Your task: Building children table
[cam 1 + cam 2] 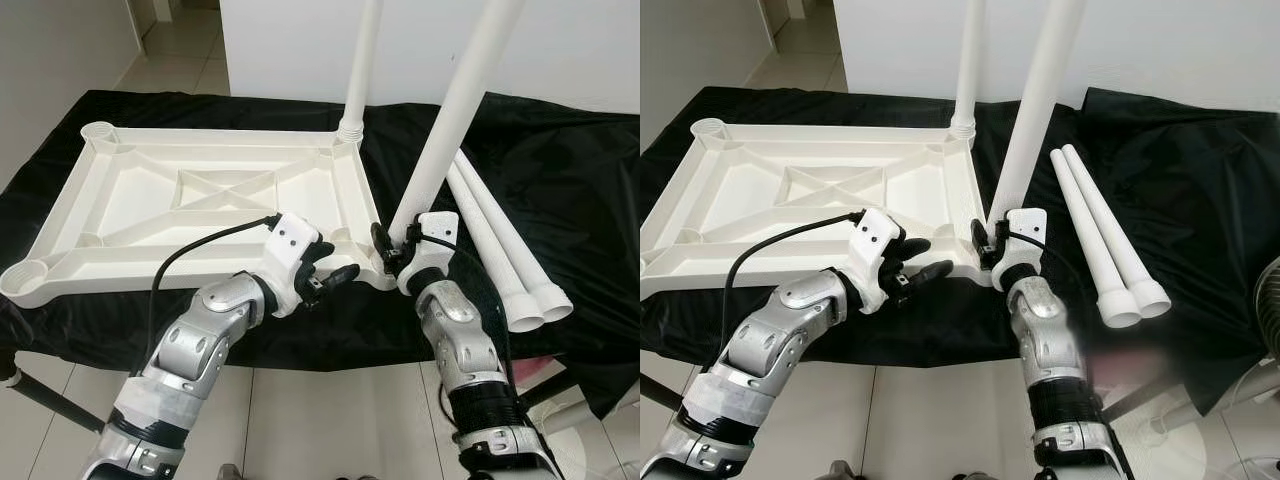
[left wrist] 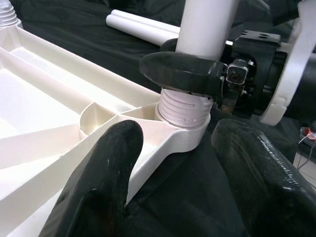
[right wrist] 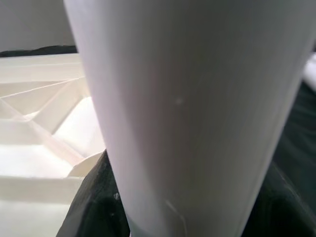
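Upturned tabletop (image 1: 150, 210) on black-draped surface (image 1: 560, 170): far-corner leg (image 1: 358, 70) fitted, right gripper (image 1: 392, 243) clamps second leg (image 1: 455, 110) into near socket, left gripper (image 1: 335, 275) open beside it, two spare legs (image 1: 505, 250) remain alongside.

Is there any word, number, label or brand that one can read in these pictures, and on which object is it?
None can be read. The white tabletop, the table legs, the black cloth and both arms carry no legible text.
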`<state>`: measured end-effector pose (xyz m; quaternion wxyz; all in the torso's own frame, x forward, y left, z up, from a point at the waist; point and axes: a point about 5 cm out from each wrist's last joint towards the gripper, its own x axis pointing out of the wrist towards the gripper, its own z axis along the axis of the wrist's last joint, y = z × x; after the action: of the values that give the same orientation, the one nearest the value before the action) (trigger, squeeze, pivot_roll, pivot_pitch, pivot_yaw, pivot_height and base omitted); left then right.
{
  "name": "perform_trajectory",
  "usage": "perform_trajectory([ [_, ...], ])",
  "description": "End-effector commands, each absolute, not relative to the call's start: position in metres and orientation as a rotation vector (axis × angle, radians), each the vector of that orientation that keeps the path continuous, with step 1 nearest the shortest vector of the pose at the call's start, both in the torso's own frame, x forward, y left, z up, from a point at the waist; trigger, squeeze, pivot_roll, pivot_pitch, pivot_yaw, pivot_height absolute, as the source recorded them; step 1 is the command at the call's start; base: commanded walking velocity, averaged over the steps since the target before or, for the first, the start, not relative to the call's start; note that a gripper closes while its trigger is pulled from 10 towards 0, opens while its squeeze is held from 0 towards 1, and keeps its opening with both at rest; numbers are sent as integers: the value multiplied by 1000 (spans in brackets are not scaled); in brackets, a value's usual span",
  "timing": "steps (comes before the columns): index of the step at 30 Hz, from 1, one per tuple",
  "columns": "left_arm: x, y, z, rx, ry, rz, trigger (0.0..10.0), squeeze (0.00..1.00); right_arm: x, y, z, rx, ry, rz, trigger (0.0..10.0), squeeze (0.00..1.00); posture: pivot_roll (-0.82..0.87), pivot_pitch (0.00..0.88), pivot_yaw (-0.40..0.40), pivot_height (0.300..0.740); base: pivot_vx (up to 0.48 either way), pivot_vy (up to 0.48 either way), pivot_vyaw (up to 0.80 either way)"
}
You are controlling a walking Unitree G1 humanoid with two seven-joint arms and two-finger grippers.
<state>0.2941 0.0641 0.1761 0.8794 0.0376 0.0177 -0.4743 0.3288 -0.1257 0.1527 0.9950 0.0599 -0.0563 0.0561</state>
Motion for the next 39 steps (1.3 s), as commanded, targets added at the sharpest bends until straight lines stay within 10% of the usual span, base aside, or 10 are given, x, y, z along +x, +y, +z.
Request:
perform_trajectory([
  [1, 294, 66, 172, 83, 53, -976, 10000, 0, 324, -131, 145, 188, -66, -4, 10000, 0, -5, 72, -42, 740, 0, 0, 0],
  [12, 293, 66, 172, 77, 52, -971, 10000, 0, 319, -111, 158, 220, -117, 6, 10000, 63, -2, 62, -46, 740, 0, 0, 0],
  [13, 293, 66, 172, 78, 52, -973, 10000, 0, 318, -112, 161, 225, -134, 17, 10000, 1000, 0, 60, -47, 740, 0, 0, 0],
  [20, 293, 66, 172, 78, 52, -972, 10000, 0, 315, -119, 165, 198, -162, 83, 10000, 1000, 6, 58, -51, 740, 0, 0, 0],
  [22, 292, 67, 171, 80, 54, -968, 10000, 0, 313, -127, 160, 170, -144, 168, 10000, 0, 14, 53, -58, 740, 0, 0, 0],
  [39, 296, 71, 173, 84, 52, -946, 10000, 0, 330, -152, 159, -23, -106, 618, 10000, 0, 12, 55, -51, 740, 0, 0, 0],
])
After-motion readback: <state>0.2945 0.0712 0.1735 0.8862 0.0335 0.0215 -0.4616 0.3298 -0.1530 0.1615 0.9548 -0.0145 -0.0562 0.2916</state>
